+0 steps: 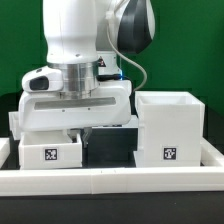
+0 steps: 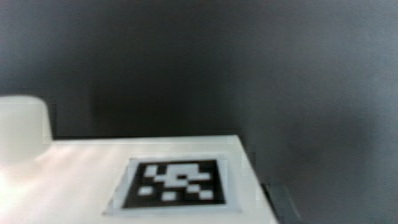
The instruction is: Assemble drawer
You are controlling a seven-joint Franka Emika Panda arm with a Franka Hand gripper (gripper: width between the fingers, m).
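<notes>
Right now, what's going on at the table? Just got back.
The arm's gripper hangs low over a small white tray on the exterior view's left; the wrist view shows the tray's tagged face close below. The large casing stands upright on the exterior view's right, apart from the tray. Whether the gripper is open or gripping cannot be told.

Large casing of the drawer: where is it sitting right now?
In the exterior view, the large casing stands on that view's right, just behind the low white rim; a dark gap separates it from the small tray on that view's left.
</notes>
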